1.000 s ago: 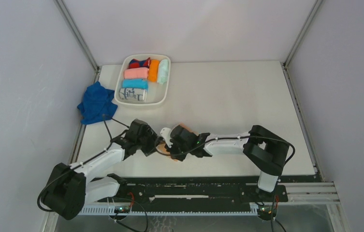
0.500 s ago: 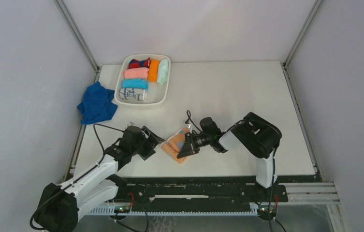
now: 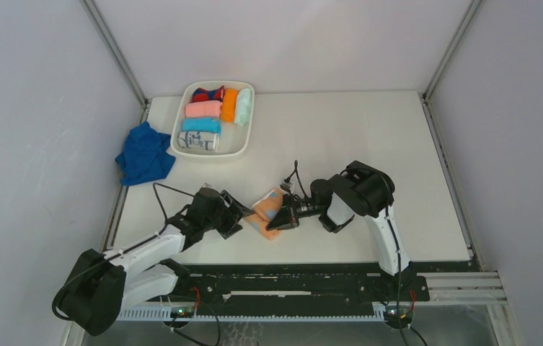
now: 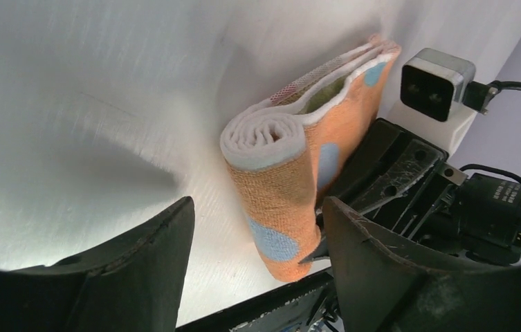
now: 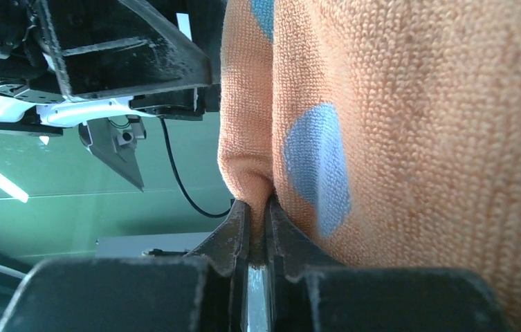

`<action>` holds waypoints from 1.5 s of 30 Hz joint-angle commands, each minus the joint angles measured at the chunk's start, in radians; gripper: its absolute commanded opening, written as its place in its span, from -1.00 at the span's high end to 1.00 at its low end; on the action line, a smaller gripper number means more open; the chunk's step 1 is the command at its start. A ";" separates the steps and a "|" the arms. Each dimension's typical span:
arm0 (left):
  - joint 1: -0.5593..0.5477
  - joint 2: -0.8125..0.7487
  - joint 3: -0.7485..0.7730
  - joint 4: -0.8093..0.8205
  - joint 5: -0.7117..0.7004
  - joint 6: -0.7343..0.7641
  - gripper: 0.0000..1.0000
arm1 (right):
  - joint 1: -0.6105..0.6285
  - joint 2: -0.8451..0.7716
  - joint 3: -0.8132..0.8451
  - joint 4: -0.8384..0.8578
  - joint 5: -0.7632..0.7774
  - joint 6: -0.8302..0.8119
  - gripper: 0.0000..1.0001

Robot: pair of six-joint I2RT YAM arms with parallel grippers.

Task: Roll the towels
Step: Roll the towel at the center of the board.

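Observation:
The peach-orange towel with pale blue spots [image 3: 266, 213] lies partly rolled near the table's front, between my two grippers. My right gripper [image 3: 277, 218] is shut on its edge; in the right wrist view a fold of the towel [image 5: 247, 176] is pinched between the jaws of the gripper [image 5: 256, 228]. My left gripper [image 3: 235, 218] is open just left of the roll; in the left wrist view the rolled end [image 4: 278, 162] stands between the fingers of the gripper [image 4: 257, 238], untouched. The royal-blue towel [image 3: 143, 153] lies crumpled at the table's left edge.
A white tray [image 3: 245, 140] at the back left holds several rolled cloths: pink, mint, light-blue, orange, a white printed one and a dark red-blue one. The black rail runs along the table's front edge [image 3: 297, 285]. Walls close in on three sides.
The right arm has folded back and turned, drawing the towel a little rightward and up. The left gripper has followed to the right and sits close beside the roll.

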 commanded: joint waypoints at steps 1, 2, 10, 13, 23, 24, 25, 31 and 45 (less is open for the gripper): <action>-0.009 0.054 0.001 0.093 0.017 -0.015 -0.41 | -0.017 0.047 -0.021 -0.040 0.024 0.006 1.00; -0.009 0.060 0.002 0.097 0.010 -0.017 -0.40 | -0.016 0.042 -0.019 -0.071 0.025 -0.009 1.00; -0.015 0.141 0.030 0.107 -0.017 0.013 0.02 | -0.013 -0.056 -0.019 -0.370 0.064 -0.190 0.98; -0.030 0.179 0.050 0.110 -0.032 0.030 0.17 | -0.005 -0.103 -0.013 -0.473 0.081 -0.268 0.90; -0.066 0.181 0.152 -0.066 -0.103 0.111 0.77 | 0.110 -0.443 0.133 -1.167 0.336 -0.711 0.36; -0.067 0.177 0.162 -0.090 -0.111 0.119 0.80 | 0.133 -0.479 0.151 -1.229 0.396 -0.756 0.29; -0.068 0.174 0.172 -0.114 -0.115 0.123 0.82 | 0.154 -0.524 0.166 -1.282 0.474 -0.791 0.22; -0.071 0.182 0.215 -0.201 -0.115 0.139 0.87 | 0.326 -0.667 0.228 -1.459 0.874 -0.940 -0.07; -0.072 0.205 0.289 -0.318 -0.120 0.154 0.89 | 0.669 -0.580 0.374 -1.533 1.493 -1.109 -0.21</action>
